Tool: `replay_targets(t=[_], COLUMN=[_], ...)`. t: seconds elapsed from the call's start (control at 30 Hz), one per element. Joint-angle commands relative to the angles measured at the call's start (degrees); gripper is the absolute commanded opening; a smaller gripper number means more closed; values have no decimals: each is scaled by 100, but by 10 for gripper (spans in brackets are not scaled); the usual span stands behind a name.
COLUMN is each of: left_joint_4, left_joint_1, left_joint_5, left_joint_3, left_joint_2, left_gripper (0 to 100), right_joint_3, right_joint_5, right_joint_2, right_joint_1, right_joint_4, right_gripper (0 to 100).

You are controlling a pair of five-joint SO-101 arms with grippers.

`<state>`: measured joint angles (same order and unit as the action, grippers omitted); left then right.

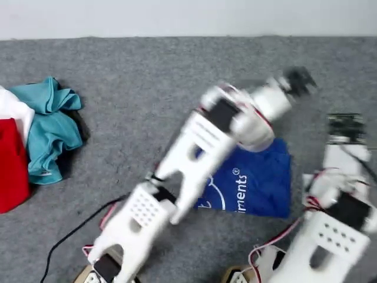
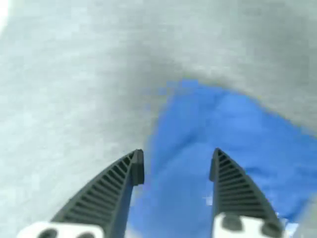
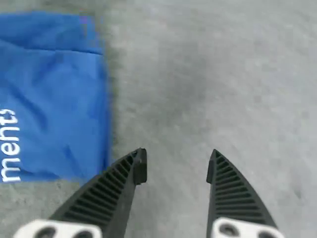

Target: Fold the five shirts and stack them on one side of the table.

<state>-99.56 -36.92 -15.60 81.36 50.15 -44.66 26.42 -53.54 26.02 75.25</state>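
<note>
The blue shirt (image 1: 259,177) lies flat on the grey tabletop (image 1: 147,76) as a neat rectangle. The left arm (image 1: 203,141) holds its jaws released and spread above the shirt's edge, with blue cloth beneath one jaw and in the gap, and bare tabletop under the other. The right arm (image 1: 330,233) has its jaws parted too, over bare tabletop, with the shirt's side edge just beside one jaw. A teal shirt (image 1: 50,127), a red shirt (image 1: 12,165) and a white shirt (image 1: 12,109) sit heaped well apart from both. The cloth looks light, soft and limp, so it would likely sag and spill open if pinched by one layer. The better hold is probably at the edge nearest each pair of jaws, through every layer at once.
</note>
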Motion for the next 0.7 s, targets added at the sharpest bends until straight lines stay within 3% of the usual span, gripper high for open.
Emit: replay_targets(t=[0.0,0.13,0.3,0.67], left_joint_4=[-88,-88,-88,-88], left_joint_1=[607,923,949,976], left_joint_5=[44,44,44,44], left_joint_3=[207,207,198,198], left_joint_2=[-774,-1160,-1248,-1292], left_gripper=[214,214,214,214], right_joint_3=[-888,-1275,-1108,281], right_joint_5=[-246,-730,-782,-580], right_joint_2=[479,1622,3222,5552], right_joint_1=[-690,-769,-1156,-2273], right_joint_4=[-1429,-2519,-3292,-3345], right_gripper=[213,213,213,196])
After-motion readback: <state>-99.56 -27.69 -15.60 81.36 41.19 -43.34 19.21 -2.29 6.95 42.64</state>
